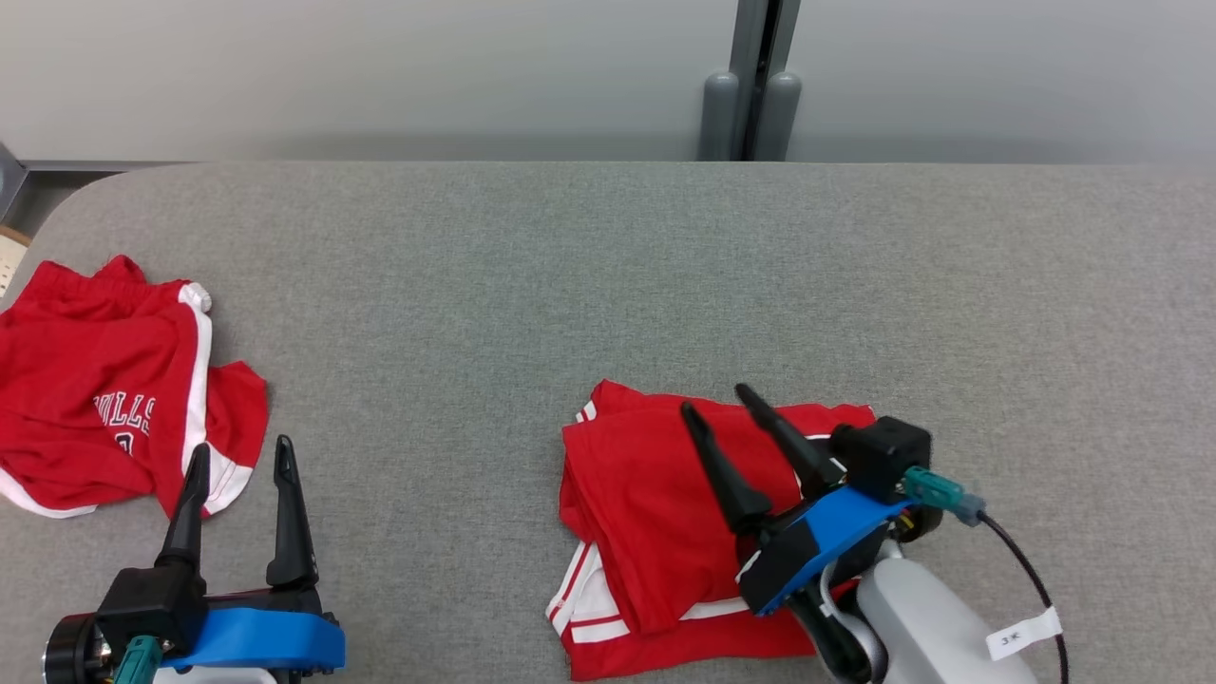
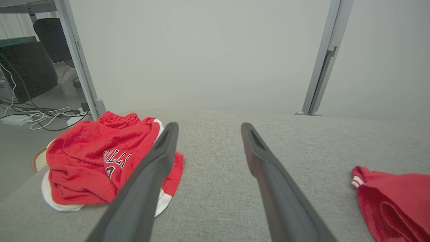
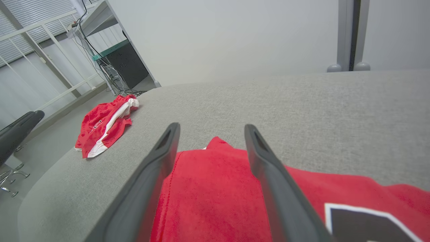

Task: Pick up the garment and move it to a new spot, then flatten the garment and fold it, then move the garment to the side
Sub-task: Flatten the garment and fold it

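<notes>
My right fingers (image 1: 717, 465) are nearest, rising from the lower right of the head view on their blue mount, with a cable trailing off to the side. They stand apart, released, with nothing between them. They slant over the garment (image 1: 646, 513), and I cannot tell whether the tips touch the cloth. The garment lies folded on the grey worktop (image 1: 570, 285), near the front edge and right of the middle: red, with white stripes at its lower left edge. In my right wrist view a black patch edged in white shows on it.

My left fingers (image 1: 287, 513) are at the lower left, also spread and empty, pointing away over bare worktop. Just beyond and to their left lies a rumpled pair of red shorts (image 1: 95, 380) with white trim and lettering, well apart from the garment.
</notes>
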{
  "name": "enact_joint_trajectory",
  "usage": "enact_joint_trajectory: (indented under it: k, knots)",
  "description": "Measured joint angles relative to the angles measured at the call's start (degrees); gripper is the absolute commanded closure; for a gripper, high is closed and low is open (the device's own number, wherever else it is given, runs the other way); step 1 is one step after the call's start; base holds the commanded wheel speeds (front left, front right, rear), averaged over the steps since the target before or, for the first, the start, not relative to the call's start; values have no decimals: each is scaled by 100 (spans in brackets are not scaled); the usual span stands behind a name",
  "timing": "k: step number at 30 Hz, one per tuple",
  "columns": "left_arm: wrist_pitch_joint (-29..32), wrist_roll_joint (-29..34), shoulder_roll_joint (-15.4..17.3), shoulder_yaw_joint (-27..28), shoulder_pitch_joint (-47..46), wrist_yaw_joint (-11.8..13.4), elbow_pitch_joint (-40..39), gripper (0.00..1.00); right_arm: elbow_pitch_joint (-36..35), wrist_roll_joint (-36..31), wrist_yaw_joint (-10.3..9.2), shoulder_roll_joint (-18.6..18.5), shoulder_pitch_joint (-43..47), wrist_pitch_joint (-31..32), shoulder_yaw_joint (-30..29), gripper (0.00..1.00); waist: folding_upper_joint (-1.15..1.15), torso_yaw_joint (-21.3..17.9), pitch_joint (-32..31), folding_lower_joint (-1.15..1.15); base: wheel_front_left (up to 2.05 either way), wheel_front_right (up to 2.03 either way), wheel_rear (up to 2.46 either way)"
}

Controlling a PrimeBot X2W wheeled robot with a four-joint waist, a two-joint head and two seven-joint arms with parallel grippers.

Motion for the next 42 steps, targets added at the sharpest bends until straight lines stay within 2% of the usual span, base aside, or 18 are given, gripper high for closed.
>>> enact_joint_trajectory:
  k: [4,10,18,25,33,34,36,42]
  knots:
    - [0,-1,0,-10,23,7,-10,0,-183,-641,-1,-8,27,-88,-788,0,0,-122,-77,0,0,0,0]
    - [0,0,-1,-40,60,8,-37,0,-1281,-1400,0,-78,639,-110,-1880,0,0,-287,-187,0,0,0,0]
    - [0,44,-1,-64,149,22,-65,0,-2377,-1750,0,-49,1818,-111,-2810,0,0,-353,-312,0,0,0,0]
    - [0,52,0,-65,211,21,-60,0,-2571,-1796,0,-12,2299,-111,-2896,0,0,-317,-355,0,0,0,0]
    - [0,-34,1,-304,285,-13,-52,0,-2550,-1655,0,-10,2358,-111,-2871,0,0,-284,-435,0,0,0,0]
    - [0,-33,1,-408,294,-26,-54,0,-2541,-1655,0,-10,2359,-111,-2878,0,0,-274,-446,0,0,0,0]
    - [0,-124,31,-969,326,-30,-31,0,-2505,-1655,0,-9,2360,-111,-2902,0,0,-245,-476,0,0,0,0]
    - [-1,-734,419,-2466,354,-62,105,0,-2448,-1657,0,-7,2361,-111,-2882,0,0,-217,-520,0,0,0,0]
